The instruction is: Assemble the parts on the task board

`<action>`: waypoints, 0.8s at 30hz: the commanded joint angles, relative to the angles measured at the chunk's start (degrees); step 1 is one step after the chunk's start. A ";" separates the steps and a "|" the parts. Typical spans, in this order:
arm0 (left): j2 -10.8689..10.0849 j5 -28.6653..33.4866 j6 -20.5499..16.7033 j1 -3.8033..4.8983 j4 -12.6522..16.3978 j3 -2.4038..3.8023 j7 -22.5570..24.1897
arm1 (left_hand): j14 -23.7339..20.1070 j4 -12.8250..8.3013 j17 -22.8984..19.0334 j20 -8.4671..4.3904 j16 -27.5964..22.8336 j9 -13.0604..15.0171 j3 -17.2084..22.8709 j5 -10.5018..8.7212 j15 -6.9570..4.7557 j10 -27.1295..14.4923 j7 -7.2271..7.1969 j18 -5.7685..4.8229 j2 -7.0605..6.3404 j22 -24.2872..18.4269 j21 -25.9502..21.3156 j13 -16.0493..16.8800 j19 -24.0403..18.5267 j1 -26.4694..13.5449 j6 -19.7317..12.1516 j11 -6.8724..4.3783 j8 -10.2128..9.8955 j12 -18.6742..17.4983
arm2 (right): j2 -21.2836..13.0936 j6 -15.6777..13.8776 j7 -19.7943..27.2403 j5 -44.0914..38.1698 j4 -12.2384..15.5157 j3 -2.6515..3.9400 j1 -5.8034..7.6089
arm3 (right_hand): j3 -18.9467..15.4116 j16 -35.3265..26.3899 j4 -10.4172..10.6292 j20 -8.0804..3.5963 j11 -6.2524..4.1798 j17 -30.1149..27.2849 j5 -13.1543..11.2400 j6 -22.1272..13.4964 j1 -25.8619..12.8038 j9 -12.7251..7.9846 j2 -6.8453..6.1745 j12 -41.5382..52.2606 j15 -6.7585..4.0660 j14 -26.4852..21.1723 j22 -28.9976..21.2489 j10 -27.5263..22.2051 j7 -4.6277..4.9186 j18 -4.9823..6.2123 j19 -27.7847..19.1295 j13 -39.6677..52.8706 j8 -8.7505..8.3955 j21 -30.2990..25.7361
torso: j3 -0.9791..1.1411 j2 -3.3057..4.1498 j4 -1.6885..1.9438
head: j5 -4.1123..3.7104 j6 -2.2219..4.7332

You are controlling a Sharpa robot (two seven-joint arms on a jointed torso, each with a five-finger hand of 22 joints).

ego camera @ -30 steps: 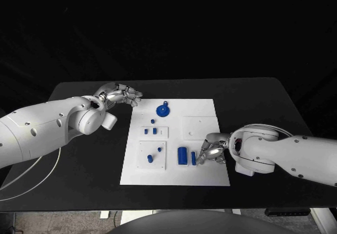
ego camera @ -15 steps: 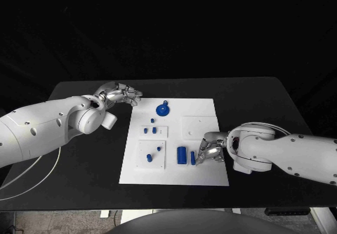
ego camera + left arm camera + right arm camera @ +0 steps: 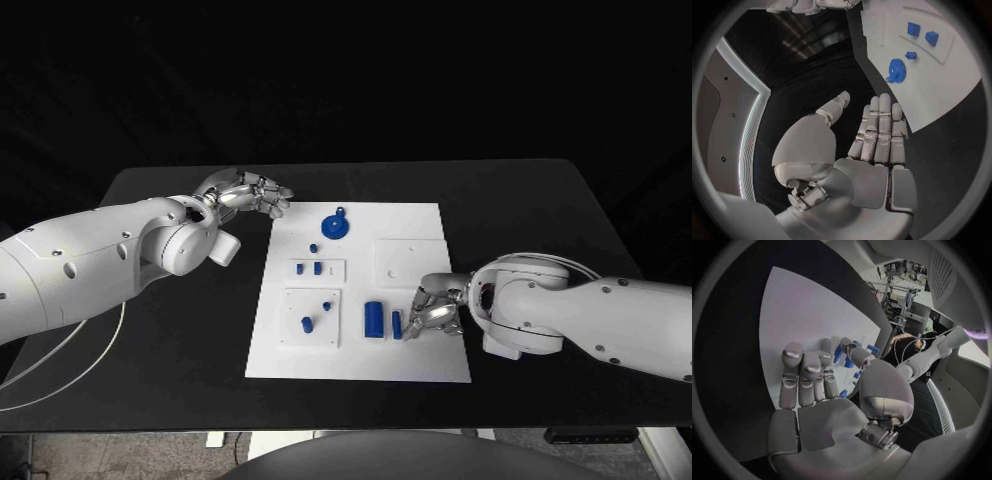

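Note:
The white task board (image 3: 418, 360) lies mid-table. On it are a round blue part (image 3: 335, 227) at the far end, a small peg (image 3: 313, 247), two small blocks (image 3: 306, 268), two pieces (image 3: 309, 323) on the near left plate, a wide blue bar (image 3: 375, 318) and a narrow blue bar (image 3: 397, 323). My right hand (image 3: 434, 312) hovers over the board's right side, fingertips right beside the narrow bar, which lies flat. In the right wrist view its fingers (image 3: 804, 375) are partly curled, blue pieces (image 3: 837, 354) just past them. My left hand (image 3: 250, 192) hovers open off the board's far left corner.
The left wrist view has my open palm (image 3: 873, 150) over black table, with the board (image 3: 942, 85), the round blue part (image 3: 895, 68) and the small blocks (image 3: 921, 33) beyond the fingertips. Bare black table (image 3: 534, 210) surrounds the board on all sides.
My right hand has shifted very slightly beside the narrow bar. The parts and my left hand have stayed where they were.

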 commanded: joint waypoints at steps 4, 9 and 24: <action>0.04 -0.19 0.79 0.03 0.08 0.01 0.39 | 0.34 0.40 0.06 0.14 -0.32 -0.06 0.05 -0.16 0.05 -0.33 -0.04 -0.23 0.04 0.10 -0.21 0.09 0.09 -0.05 -0.47 0.03 0.14 -0.21 | -0.35 2.13 2.23 3.30 0.50 -0.07 -0.15 | -0.22 -0.08 3.60 0.16 0.01 -0.11 0.03 -0.40 -3.80 -0.15 0.26 0.04 -0.12 0.07 0.51 0.03 0.52 0.84 -0.16 -0.10 -0.42 -0.33 | -0.02 0.00 -0.03 | -0.19 0.04; 0.06 -0.19 0.79 0.03 0.03 0.00 0.38 | 0.34 0.40 0.08 0.14 -0.33 -0.07 0.05 -0.16 0.05 -0.34 -0.04 -0.24 0.04 0.11 -0.22 0.09 0.09 -0.03 -0.47 0.03 0.14 -0.21 | -0.18 2.54 2.55 3.28 0.64 -0.07 -0.15 | 2.00 -0.07 4.93 -0.18 -0.08 -0.10 -0.87 -0.34 -3.92 -0.34 -1.42 0.06 -0.26 0.12 0.60 0.05 0.45 0.84 -0.07 -0.07 -0.49 -0.32 | 0.02 -0.01 -0.02 | -0.23 0.07; 0.11 -0.20 0.85 0.03 0.10 -0.03 0.38 | 0.34 0.40 0.13 0.14 -0.36 -0.07 0.04 -0.16 0.06 -0.34 -0.04 -0.24 0.04 0.14 -0.25 0.09 0.10 -0.01 -0.48 0.03 0.15 -0.21 | 0.58 2.09 1.83 -0.09 0.08 -0.08 -0.15 | 1.30 0.11 3.29 -0.39 -0.10 0.05 -1.17 -0.50 -2.69 -0.07 1.03 0.21 -0.30 0.05 0.80 0.04 0.43 0.84 0.00 0.10 -0.26 -0.04 | -0.02 0.01 0.02 | -0.36 0.04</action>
